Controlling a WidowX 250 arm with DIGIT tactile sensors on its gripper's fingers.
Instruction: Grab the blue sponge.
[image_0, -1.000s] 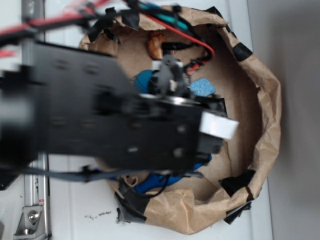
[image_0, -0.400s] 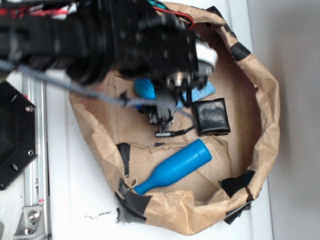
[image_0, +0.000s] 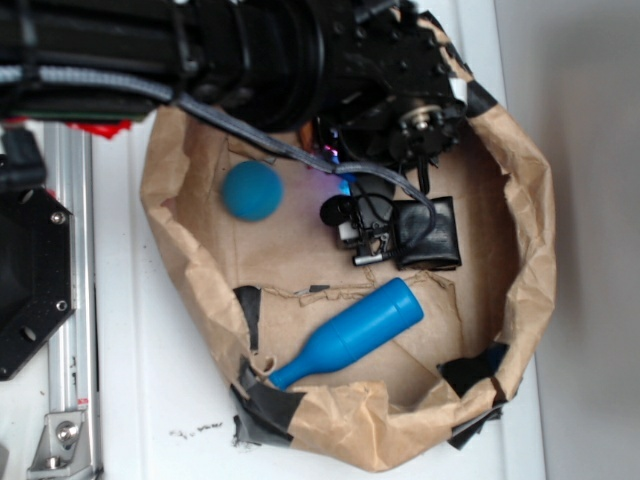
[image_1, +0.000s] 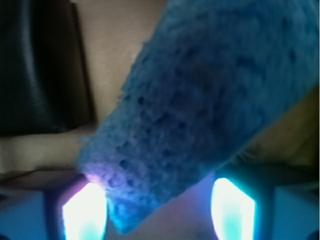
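Here I see my gripper (image_1: 157, 207) spread open around the blue sponge (image_1: 210, 100), beside the black pouch (image_0: 428, 232).

Exterior cam looks straight down from overhead, taking in the whole brown paper bag (image_0: 535, 230) with the arm (image_0: 200, 45) crossing the top. Wrist cam sits super close, right between the fingers, facing the blue sponge (image_1: 200, 100). Both views share the black pouch (image_0: 428, 232) beside it.
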